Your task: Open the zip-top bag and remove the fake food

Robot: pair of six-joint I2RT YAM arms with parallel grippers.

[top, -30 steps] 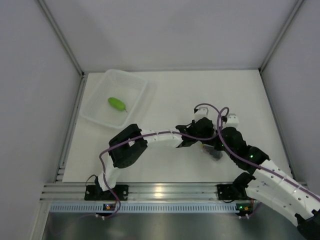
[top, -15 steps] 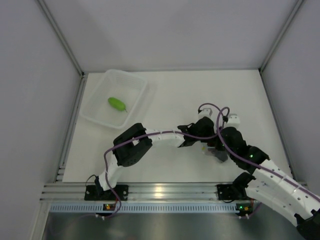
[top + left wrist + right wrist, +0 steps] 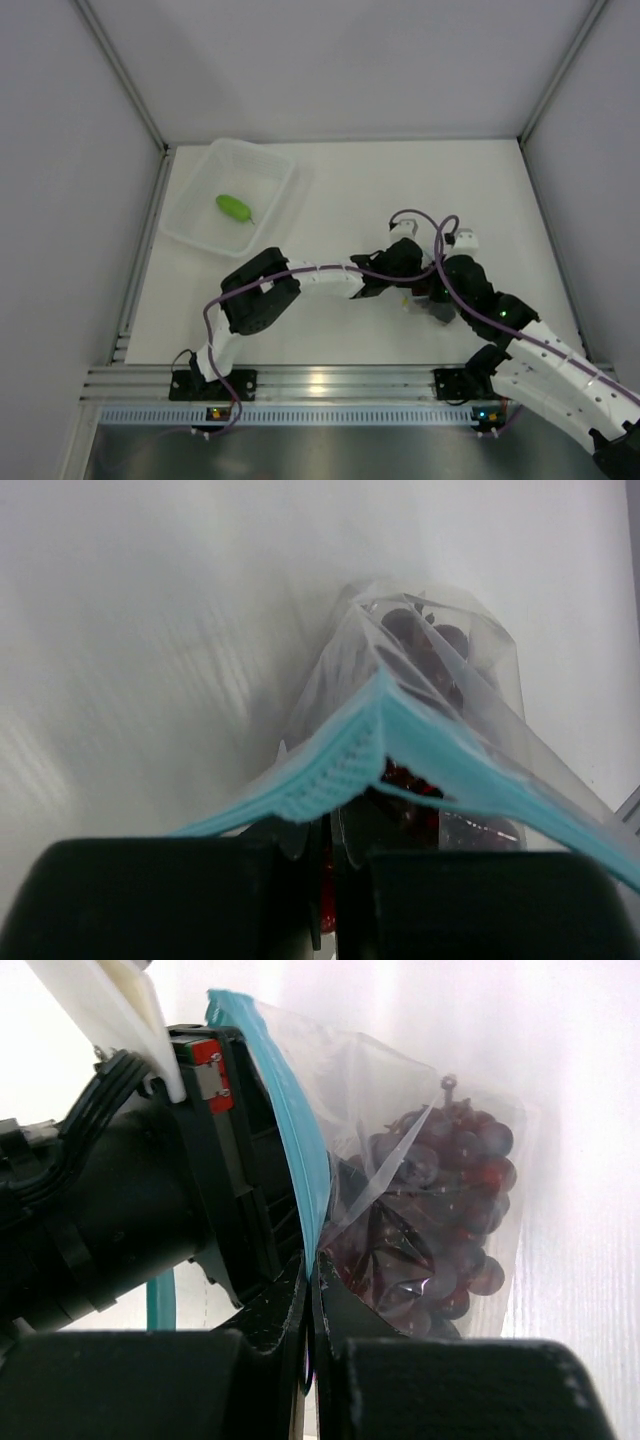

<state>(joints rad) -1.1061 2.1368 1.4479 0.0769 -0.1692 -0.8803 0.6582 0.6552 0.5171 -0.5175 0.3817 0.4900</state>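
Left gripper [image 3: 335, 850] is closed at the grapes inside the zip-top bag and right gripper [image 3: 310, 1305] pinches a lip of the bag [image 3: 400, 1090]; if pulled, the slick film between the right jaws may slip free.

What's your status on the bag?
Left claw shut at the grapes, right claw shut on zip-top bag mouth. Grape bunch inside. Green piece in tub. Nothing blocking.

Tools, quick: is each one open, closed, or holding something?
Left tool: closed, at the grapes inside the bag.
Right tool: closed, holding the bag.
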